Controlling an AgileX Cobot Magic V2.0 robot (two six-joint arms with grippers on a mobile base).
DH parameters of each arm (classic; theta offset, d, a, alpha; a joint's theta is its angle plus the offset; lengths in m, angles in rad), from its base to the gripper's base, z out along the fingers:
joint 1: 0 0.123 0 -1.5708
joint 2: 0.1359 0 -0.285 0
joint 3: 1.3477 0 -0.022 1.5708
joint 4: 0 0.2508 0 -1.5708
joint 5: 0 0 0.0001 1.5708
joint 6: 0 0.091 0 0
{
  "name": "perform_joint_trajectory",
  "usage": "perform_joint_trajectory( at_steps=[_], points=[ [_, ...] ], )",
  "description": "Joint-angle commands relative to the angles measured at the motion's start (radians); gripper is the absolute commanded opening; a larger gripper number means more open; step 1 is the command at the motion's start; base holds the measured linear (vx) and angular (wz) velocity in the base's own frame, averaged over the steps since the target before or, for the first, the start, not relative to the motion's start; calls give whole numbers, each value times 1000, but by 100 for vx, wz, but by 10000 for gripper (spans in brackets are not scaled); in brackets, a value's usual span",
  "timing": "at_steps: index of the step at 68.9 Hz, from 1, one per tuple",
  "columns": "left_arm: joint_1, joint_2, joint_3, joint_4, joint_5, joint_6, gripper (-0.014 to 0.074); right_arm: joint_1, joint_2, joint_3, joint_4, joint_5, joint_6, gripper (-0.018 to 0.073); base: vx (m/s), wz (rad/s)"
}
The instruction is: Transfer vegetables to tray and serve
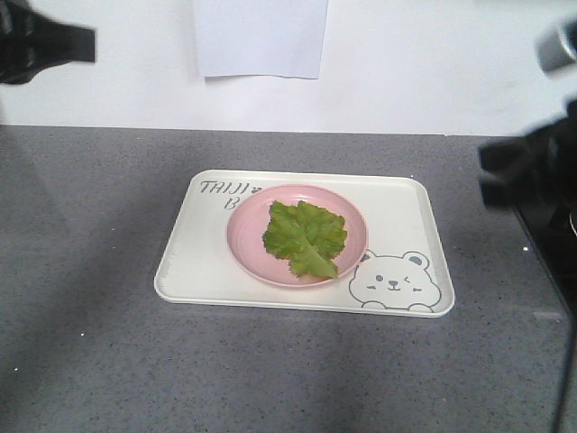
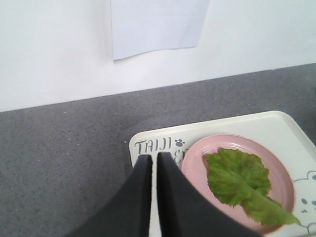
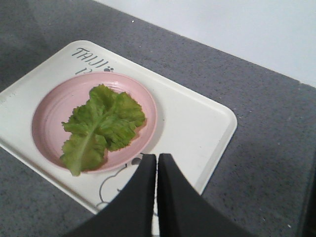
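The green lettuce leaves point(image 1: 305, 238) lie flat on a round pink plate point(image 1: 248, 242), which sits on the cream bear tray point(image 1: 194, 271) on the grey counter. The lettuce also shows in the left wrist view point(image 2: 239, 182) and the right wrist view point(image 3: 101, 126). My left gripper point(image 2: 154, 157) is shut and empty, high up, short of the tray and towards its left side. My right gripper point(image 3: 157, 157) is shut and empty, off the tray point(image 3: 197, 128), to the right of the plate point(image 3: 49, 111). In the front view both arms are blurred dark shapes at the top left point(image 1: 41, 41) and right edge point(image 1: 532, 162).
A white sheet of paper point(image 1: 260, 36) hangs on the white wall behind the counter. The grey counter point(image 1: 81, 352) runs all round the tray. A dark object point(image 1: 550, 234) stands at the right edge of the counter.
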Motion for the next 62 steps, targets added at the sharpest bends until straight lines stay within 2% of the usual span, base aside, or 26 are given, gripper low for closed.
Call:
perform_joint_trajectory(
  at_steps=[1, 17, 26, 35, 62],
  points=[
    [-8, -117, 164, -2, -186, -10, -7, -1, -185, 134, 10, -160, -34, -6, 0, 0],
    [-11, -416, 812, -4, -565, -9, -7, -1, -609, 559, 11, -293, -11, -6, 0, 0],
    [-11, -508, 997, -5, -694, -11, -7, -1, -768, 695, 11, -338, 12, -6, 0, 0],
    [-11, -542, 1036, -61, -698, -11, -7, -1, -789, 726, 9, -323, 65, -6, 0, 0],
    [-11, -542, 1036, -61, -722, -9, -6, -1, -788, 725, 23, -326, 64, -6, 0, 0]
  ],
)
